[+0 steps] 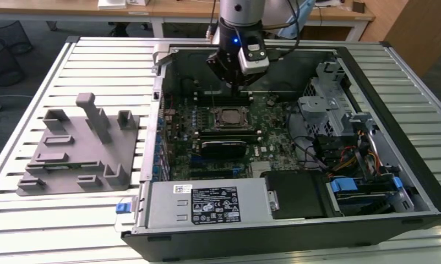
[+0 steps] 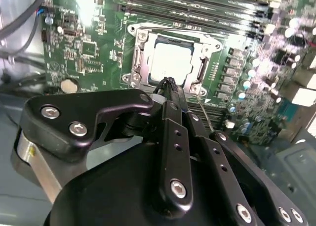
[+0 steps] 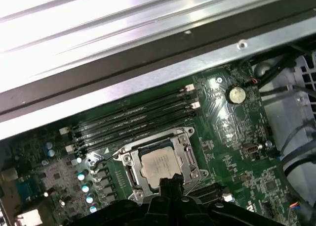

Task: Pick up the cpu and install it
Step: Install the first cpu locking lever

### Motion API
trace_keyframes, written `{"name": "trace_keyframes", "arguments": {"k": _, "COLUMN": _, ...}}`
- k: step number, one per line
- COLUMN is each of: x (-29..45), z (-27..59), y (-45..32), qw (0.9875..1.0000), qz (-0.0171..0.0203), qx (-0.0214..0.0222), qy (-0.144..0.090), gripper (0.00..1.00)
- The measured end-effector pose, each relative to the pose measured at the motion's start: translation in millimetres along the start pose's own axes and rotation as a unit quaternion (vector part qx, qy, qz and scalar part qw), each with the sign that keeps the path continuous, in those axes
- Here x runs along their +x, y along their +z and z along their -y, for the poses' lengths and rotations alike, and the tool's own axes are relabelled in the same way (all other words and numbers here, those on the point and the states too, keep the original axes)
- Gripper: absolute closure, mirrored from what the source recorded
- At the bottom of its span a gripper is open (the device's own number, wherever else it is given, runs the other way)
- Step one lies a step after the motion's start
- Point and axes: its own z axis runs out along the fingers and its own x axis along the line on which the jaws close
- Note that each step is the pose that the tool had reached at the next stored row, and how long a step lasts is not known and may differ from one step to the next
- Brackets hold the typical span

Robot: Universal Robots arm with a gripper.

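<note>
Item 1, toward the exterior view's left: a grey fixture block is lying on the slatted table, right beside the computer case. Its posts and recesses are probably serving as holders for loose parts; none of them appears to be holding a chip.

Item 2, centre: the motherboard is lying flat in the opened case, which is resting on its side so the board is facing upward and is reachable from above.

Item 3: the socket is sitting in the middle of the board, its metal frame surrounding the cpu. In both wrist views the silver chip is lying flat and square inside the frame, cpu, so it is judged to be already seated. A thin wire lever is showing beside the frame; whether it is latched cannot be told.

Item 4: the memory slots are running alongside the socket, between it and the case wall.

Item 5: the gripper is hanging just above the socket's edge. Its fingers are pressed together with nothing between them.

Item 6, toward the exterior view's right: drive cages and cable bundles are occupying the case's far bay.
</note>
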Motion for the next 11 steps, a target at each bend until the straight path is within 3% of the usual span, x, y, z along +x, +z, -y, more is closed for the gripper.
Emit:
{"name": "trace_keyframes", "arguments": {"k": 6, "x": 0.0, "z": 0.0, "y": 0.4, "qw": 0.9985, "qz": 0.0012, "qx": -0.0024, "qy": -0.054, "gripper": 0.89}}
{"name": "trace_keyframes", "arguments": {"k": 11, "x": 0.0, "z": 0.0, "y": 0.6, "qw": 0.995, "qz": 0.0023, "qx": -0.0043, "qy": -0.1, "gripper": 0.89}}
